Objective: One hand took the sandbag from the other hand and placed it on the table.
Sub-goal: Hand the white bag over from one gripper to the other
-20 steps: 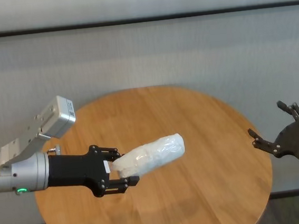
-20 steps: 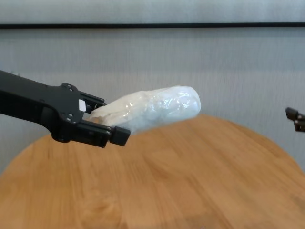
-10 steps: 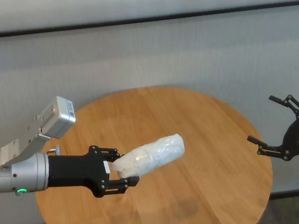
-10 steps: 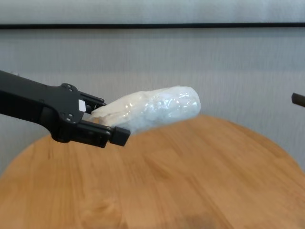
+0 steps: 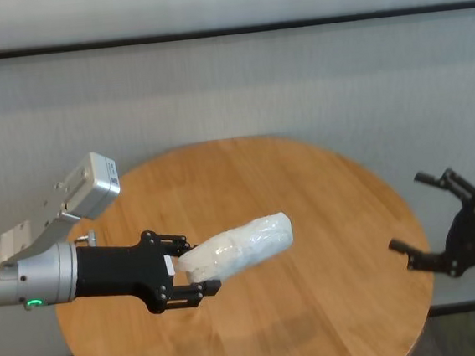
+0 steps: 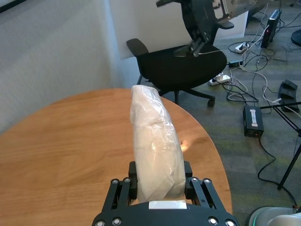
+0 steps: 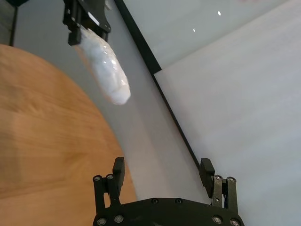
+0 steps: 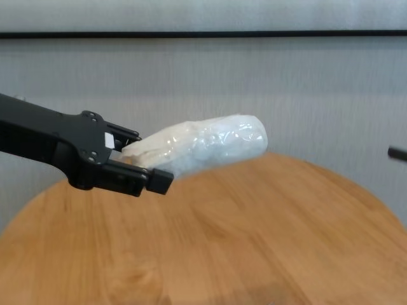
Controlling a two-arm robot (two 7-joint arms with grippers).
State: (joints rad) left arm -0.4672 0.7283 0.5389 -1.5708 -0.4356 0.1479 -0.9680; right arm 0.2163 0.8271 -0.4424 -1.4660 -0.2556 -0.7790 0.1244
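Handover not started; left claw (image 5: 188,277) pinches sandbag (image 5: 240,246) by one end, above the tabletop (image 5: 326,220); right claw (image 5: 427,223) spread wide beyond the right edge; transfer and placing remain.

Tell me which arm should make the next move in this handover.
Right. The left gripper is shut on the sandbag above the table, while the right gripper hangs open beyond the table's edge, free to reach the bag's rounded end.
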